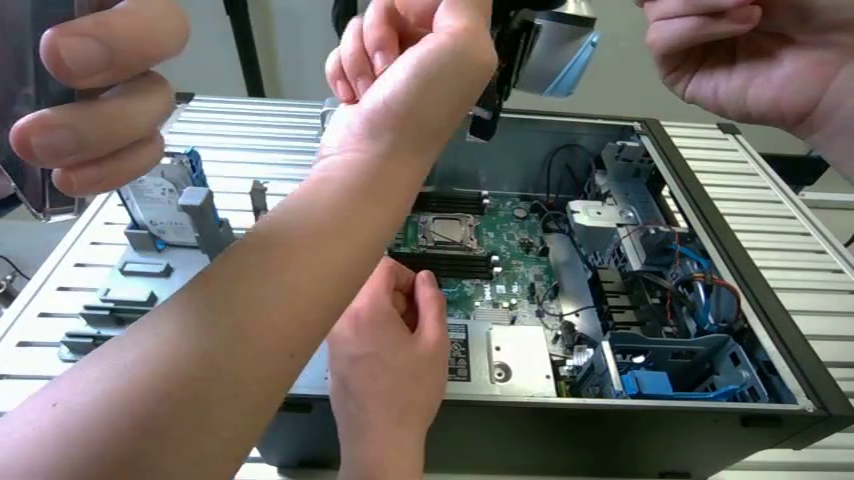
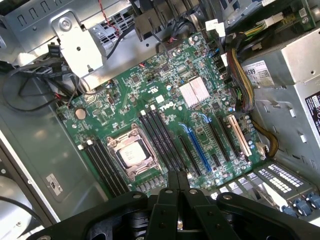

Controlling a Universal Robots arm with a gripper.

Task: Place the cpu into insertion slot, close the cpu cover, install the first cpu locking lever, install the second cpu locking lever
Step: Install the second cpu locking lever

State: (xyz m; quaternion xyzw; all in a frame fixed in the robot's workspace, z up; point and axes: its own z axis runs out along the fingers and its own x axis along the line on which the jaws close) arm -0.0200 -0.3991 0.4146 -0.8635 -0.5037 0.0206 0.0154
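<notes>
Pale silver, the cpu (image 2: 131, 151) lies seated in the insertion slot (image 2: 131, 172) on the green motherboard (image 2: 165, 107), with the cpu cover (image 2: 150, 162) framing it. Black memory slots (image 2: 161, 131) run just beside the socket. Above the board, the hand (image 2: 177, 181) hangs with fingers pressed together, holding nothing.

One green motherboard (image 2: 165, 115) lies in one open computer case (image 1: 747, 200). On it sit one cpu (image 2: 131, 153) in one insertion slot (image 2: 131, 152), one blue expansion slot (image 2: 196, 148) and one silver heatsink (image 2: 193, 93). Four hands reach above the case.
</notes>
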